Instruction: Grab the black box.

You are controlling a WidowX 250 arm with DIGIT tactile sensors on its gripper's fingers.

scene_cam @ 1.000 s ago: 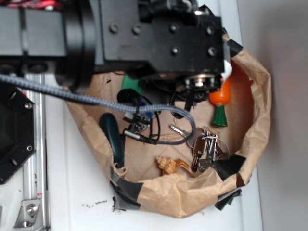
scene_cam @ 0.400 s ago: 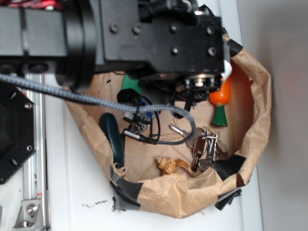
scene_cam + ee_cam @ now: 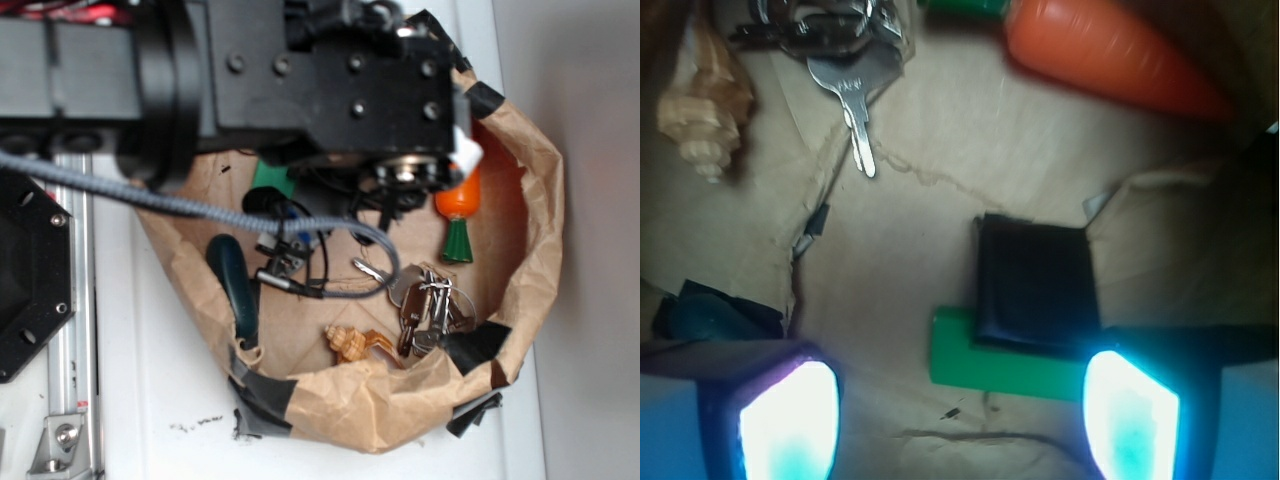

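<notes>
The black box (image 3: 1035, 285) is a small glossy dark square lying on the brown paper floor, overlapping the top of a flat green card (image 3: 1000, 365). In the wrist view my gripper (image 3: 960, 420) hovers above the paper, open, with nothing between its glowing pads (image 3: 790, 420). The box sits just ahead of the right half of the gap, its right edge reaching the line of the right pad. In the exterior view the black arm (image 3: 330, 80) hides the box, and only a corner of the green card (image 3: 270, 178) shows.
An orange carrot (image 3: 1110, 50) lies beyond the box, with keys (image 3: 855, 100) and a shell (image 3: 705, 110) to the left. The crumpled paper basin wall (image 3: 530, 250) rings everything. A grey cable (image 3: 200, 205), a dark green handle (image 3: 235, 285) and a black hexagonal plate (image 3: 25, 270) are also here.
The gripper head has shifted slightly up and to the left in the exterior view. The objects in the basin have not moved.
</notes>
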